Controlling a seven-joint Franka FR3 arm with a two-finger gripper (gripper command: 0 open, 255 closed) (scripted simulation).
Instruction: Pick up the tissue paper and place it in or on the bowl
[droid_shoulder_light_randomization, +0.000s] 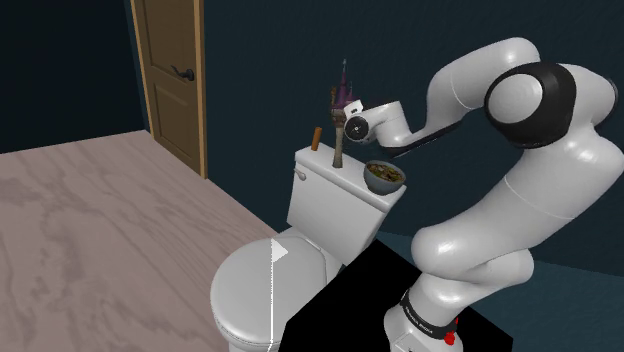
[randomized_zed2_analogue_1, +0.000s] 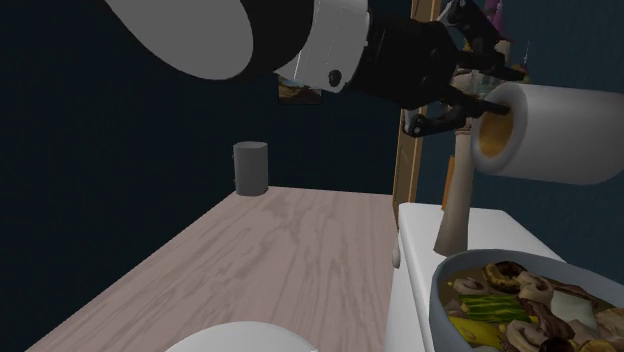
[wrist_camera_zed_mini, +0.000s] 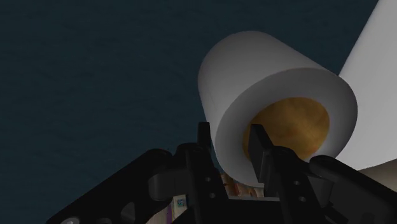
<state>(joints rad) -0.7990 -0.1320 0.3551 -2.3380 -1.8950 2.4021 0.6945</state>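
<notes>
Tissue roll (wrist_camera_zed_mini: 273, 83): hanging above the bowl (droid_shoulder_light_randomization: 384, 186), being clamped through its wall by the tool (wrist_camera_zed_mini: 231, 143), one finger inside.

The roll (wrist_camera_zed_mini: 254, 76) is drawn white with an ochre core, the gripper (wrist_camera_zed_mini: 230, 139) black, the bowl (droid_shoulder_light_randomization: 383, 186) grey, the toilet (droid_shoulder_light_randomization: 330, 200) white, the door (droid_shoulder_light_randomization: 170, 60) brown, the wall (droid_shoulder_light_randomization: 60, 60) dark blue, and the floor (droid_shoulder_light_randomization: 100, 230) is grained in pale wood tones.

Bowl (randomized_zed2_analogue_1: 434, 318) partly beyond frame edge
</notes>
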